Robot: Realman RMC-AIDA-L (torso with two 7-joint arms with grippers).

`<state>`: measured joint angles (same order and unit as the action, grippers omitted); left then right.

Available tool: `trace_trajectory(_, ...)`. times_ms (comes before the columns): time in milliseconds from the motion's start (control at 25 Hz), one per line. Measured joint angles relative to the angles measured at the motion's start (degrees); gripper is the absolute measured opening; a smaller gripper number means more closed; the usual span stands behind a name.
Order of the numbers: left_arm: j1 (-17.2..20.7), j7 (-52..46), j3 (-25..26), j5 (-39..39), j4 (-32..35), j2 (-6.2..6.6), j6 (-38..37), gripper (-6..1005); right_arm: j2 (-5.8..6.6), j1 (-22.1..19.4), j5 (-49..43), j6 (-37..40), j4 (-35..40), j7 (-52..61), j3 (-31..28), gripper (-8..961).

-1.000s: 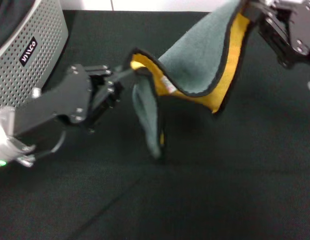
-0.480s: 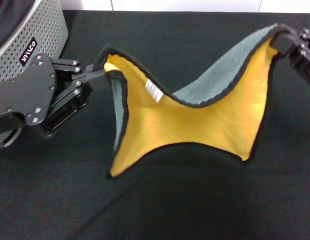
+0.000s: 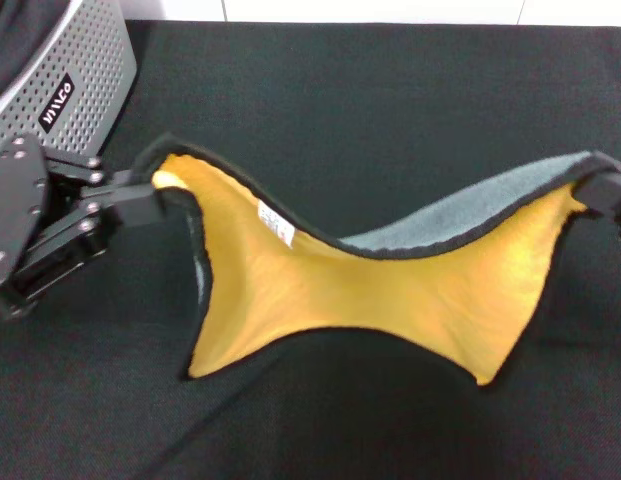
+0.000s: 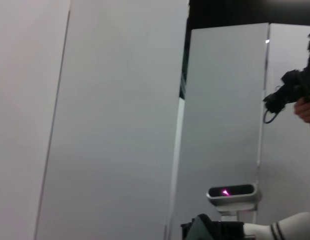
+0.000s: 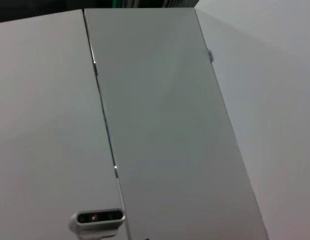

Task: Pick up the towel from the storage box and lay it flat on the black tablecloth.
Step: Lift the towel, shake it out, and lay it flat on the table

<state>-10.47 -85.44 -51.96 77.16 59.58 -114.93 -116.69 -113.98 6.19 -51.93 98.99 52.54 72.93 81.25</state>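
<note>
The towel (image 3: 390,290) hangs stretched sideways between both arms, above the black tablecloth (image 3: 370,110); left pincer (image 3: 155,195) and right pincer (image 3: 602,190) each pinch one corner

— From my console the towel (image 3: 390,290) shows mostly bright yellow-orange, with a strip of grey-green along its far right edge. Do you see the trim?

— Black, running all round the edge, and there is a small white label with dark print near the left part (I can't read it).

— The black tablecloth (image 3: 390,110) under it is plain, no pattern, only faint creases. The storage box (image 3: 75,70) at far left?

— Light grey, dotted with rows of small round holes, and a black patch carrying white lettering.

— I note the left gripper (image 3: 155,195) is black; the right gripper (image 3: 600,188), at the right edge, is black too.

— My wrist views give pale grey-white panels.
</note>
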Motion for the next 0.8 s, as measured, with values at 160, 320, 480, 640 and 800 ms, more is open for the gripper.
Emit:
trace_trajectory(160,1.7,-0.4,-6.3,-7.3,-0.1,4.16,0.0,25,-0.02,-1.1,-0.3,4.1,-0.2,0.0,-1.1,22)
trace_trajectory(320,2.1,-1.5,-8.0,-9.5,0.1,5.75,0.0,25,0.0,-1.6,-0.4,6.5,-0.9,0.1,-1.4,22)
trace_trajectory(480,2.2,-2.2,-8.9,-9.7,0.2,6.82,-0.2,25,0.0,-2.0,-0.4,8.0,-2.2,0.5,-1.1,22)
trace_trajectory(640,2.9,-2.6,-9.3,-9.5,0.2,7.42,-0.2,26,-0.05,-2.3,-1.4,8.2,-2.8,0.7,-0.9,23)
trace_trajectory(800,3.3,-1.3,-8.8,-7.8,-0.4,7.43,-0.1,26,-0.09,-2.1,-2.0,7.9,-5.3,0.3,-1.0,23)
